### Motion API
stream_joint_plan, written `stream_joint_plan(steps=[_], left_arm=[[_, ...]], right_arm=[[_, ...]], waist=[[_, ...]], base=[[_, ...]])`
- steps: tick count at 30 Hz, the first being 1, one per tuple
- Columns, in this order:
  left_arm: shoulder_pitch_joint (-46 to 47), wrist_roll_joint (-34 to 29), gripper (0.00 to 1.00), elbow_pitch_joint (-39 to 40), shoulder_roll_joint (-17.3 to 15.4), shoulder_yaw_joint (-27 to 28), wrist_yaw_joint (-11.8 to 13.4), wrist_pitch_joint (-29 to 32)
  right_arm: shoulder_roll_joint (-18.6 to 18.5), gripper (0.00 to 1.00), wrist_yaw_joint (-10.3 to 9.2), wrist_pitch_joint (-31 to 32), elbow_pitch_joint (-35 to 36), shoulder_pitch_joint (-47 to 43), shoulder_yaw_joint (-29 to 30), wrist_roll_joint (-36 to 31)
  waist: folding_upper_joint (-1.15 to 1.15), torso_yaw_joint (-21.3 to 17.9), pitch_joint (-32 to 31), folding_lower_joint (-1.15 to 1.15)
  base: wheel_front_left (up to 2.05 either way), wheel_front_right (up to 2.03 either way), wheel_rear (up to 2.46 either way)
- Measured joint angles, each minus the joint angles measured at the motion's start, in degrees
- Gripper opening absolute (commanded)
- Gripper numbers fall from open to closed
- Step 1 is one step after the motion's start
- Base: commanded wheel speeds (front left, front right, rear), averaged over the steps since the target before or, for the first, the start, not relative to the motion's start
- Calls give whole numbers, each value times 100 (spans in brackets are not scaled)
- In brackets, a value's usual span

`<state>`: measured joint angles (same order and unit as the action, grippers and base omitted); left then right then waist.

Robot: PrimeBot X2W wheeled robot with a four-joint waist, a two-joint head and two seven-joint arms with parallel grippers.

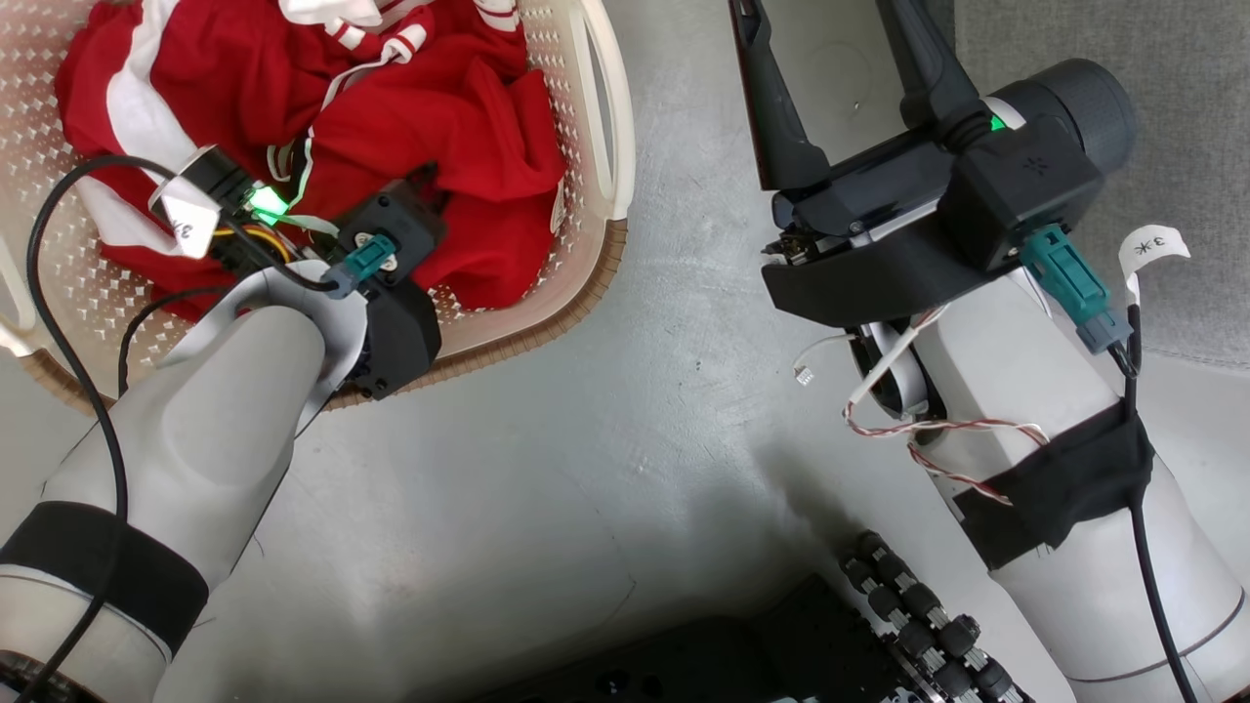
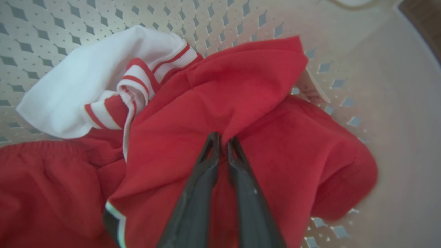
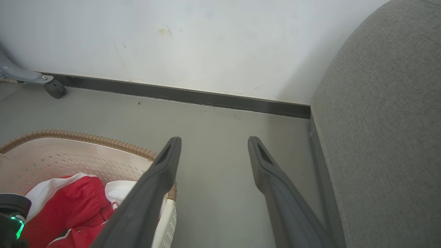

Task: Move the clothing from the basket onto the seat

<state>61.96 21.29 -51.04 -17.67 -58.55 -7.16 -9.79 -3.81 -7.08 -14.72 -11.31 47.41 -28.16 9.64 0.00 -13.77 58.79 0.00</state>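
Note:
The red clothing [image 1: 449, 107] with white trim lies heaped in the cream basket [image 1: 610, 127], which stands on the floor at the upper left. In the left wrist view, my left gripper [image 2: 223, 139] is shut on a raised fold of the red clothing [image 2: 241, 89], close to the basket's perforated wall [image 2: 396, 103]. A white piece with red stripes [image 2: 86, 89] lies beside that fold. My right gripper [image 1: 840, 39] hangs open over the floor between the basket and the grey seat [image 1: 1191, 146], holding nothing. Its fingers [image 3: 165, 165] stand wide apart, with the seat [image 3: 386, 137] to their right.
Grey floor [image 1: 586, 439] runs between basket and seat. A white wall with a dark skirting board [image 3: 189, 94] stands behind, and a caster wheel [image 3: 55, 89] sits at its foot. My dark base [image 1: 781, 644] fills the bottom edge.

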Motion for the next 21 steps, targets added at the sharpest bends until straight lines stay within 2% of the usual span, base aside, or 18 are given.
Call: stream_joint_plan(steps=[10, 21], left_arm=[[-41, 341, 0, -175, 135, 154, 0, -298], [-375, 811, 0, -250, 452, 383, 0, -438]], right_arm=[[5, 100, -4, 0, -264, 0, 103, 19], [3, 100, 3, 0, -770, -55, 280, 100]], waist=[[0, 109, -272, 0], [0, 359, -941, -1]], base=[[0, 0, 0], [0, 0, 0]])
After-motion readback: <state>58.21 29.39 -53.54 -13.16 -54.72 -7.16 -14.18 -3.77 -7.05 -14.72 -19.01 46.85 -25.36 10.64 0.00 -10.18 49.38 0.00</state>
